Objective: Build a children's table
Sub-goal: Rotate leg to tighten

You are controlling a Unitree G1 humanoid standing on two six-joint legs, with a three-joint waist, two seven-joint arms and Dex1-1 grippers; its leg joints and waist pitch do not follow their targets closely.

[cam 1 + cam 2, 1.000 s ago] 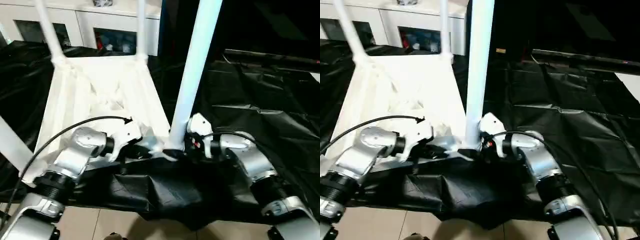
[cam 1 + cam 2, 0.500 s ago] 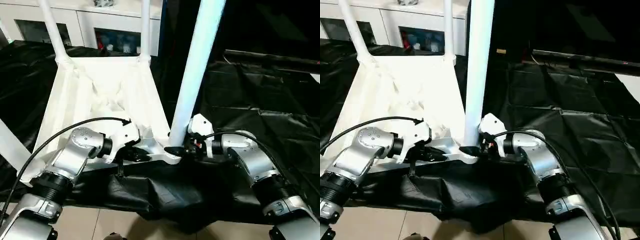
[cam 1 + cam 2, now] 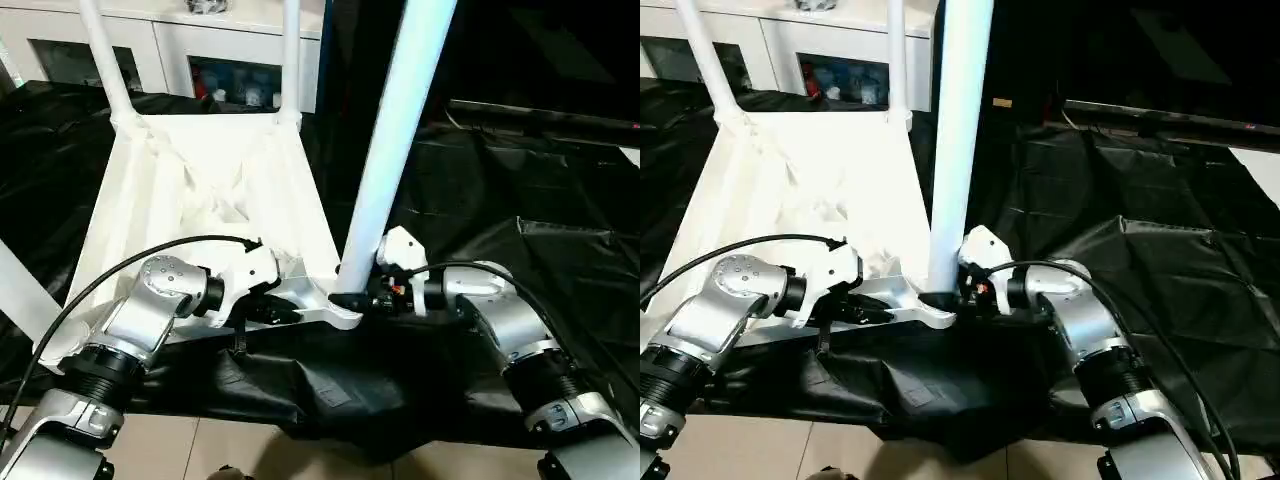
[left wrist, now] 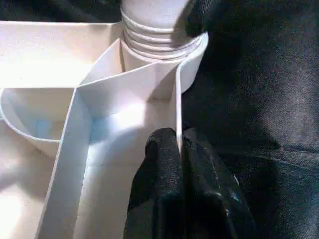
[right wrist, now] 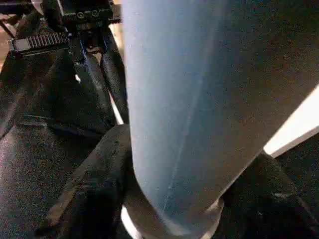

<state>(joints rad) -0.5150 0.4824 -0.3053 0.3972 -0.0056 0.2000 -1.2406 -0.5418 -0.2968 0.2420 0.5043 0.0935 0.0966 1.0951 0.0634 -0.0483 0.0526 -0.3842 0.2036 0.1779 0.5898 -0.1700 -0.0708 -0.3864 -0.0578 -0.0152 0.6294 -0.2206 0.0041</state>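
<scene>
Closest to the robot, the left gripper (image 4: 179,164) pinches the thin front wall of the upside-down table top (image 3: 215,190). Just beside it, the right gripper (image 3: 362,298) has its two black fingers around the bottom of the near leg (image 3: 395,140) — right where the leg goes into the corner socket (image 3: 342,305). The leg stands up, leaning a little. Further back, two more legs (image 3: 105,60) stand in the far corners, and another shows at the left edge. So the table looks nearly built — this leg may need one last push or twist.
</scene>
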